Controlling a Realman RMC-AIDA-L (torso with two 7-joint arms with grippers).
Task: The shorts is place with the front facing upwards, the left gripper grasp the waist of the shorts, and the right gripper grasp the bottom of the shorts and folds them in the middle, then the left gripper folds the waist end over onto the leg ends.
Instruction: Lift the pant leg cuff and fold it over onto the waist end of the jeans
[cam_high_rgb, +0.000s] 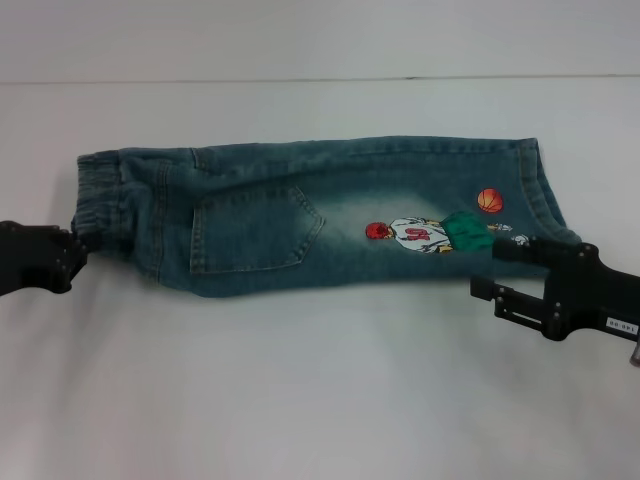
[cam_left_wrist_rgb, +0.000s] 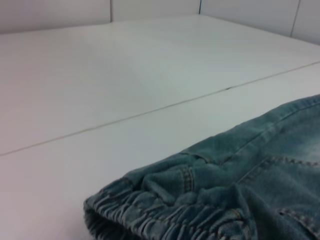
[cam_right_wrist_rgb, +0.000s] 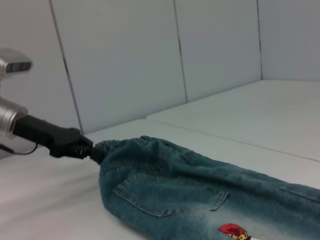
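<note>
The denim shorts (cam_high_rgb: 330, 215) lie folded lengthwise on the white table (cam_high_rgb: 300, 400), with a pocket and a cartoon print facing up. The gathered waist (cam_high_rgb: 100, 200) points to the left, and the bottom of the shorts (cam_high_rgb: 535, 185) points to the right. My left gripper (cam_high_rgb: 75, 248) is shut on the near corner of the waist. The right wrist view shows this left gripper (cam_right_wrist_rgb: 86, 150) pinching the waist (cam_right_wrist_rgb: 115, 147). My right gripper (cam_high_rgb: 510, 247) is open at the near corner of the bottom, beside the print. The left wrist view shows the waist (cam_left_wrist_rgb: 165, 215) from close up.
A seam line (cam_high_rgb: 320, 80) crosses the table behind the shorts. White wall panels (cam_right_wrist_rgb: 150, 60) stand beyond the table's far side. Bare tabletop lies in front of the shorts, between the two arms.
</note>
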